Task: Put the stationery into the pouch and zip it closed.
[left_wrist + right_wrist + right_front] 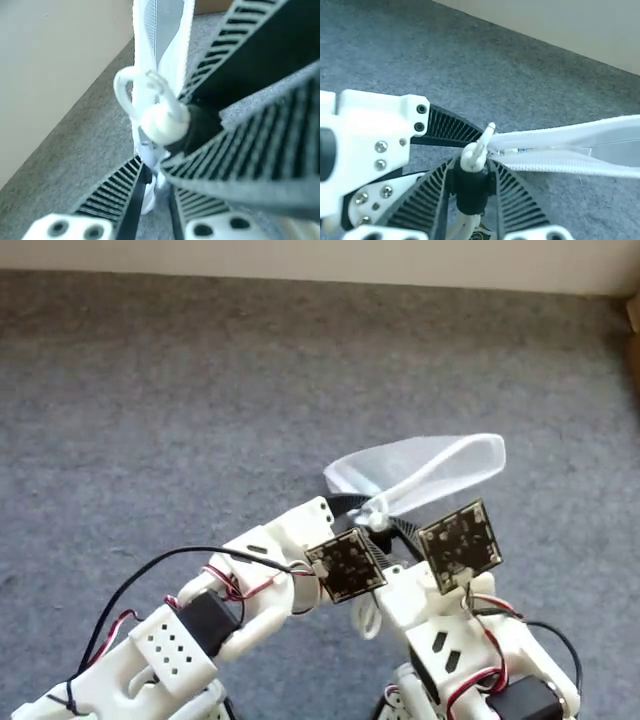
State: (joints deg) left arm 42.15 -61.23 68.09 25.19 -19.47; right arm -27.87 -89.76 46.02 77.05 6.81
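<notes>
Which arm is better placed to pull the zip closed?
Right, I judge: the right gripper seems shut on the zip pull, with the open pouch stretching away; the left gripper holds the pouch's end.

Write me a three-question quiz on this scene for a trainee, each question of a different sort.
1. True or false: the pouch has its zip fully closed.
2. Which fingers are closed at the pouch's zip end? A: the left arm's fingers alone. B: the right arm's fingers alone. C: both.
3. Fill in: the right arm's fingers pinch the white zip ____.
Key: 1 false; 2 C; 3 pull.
</notes>
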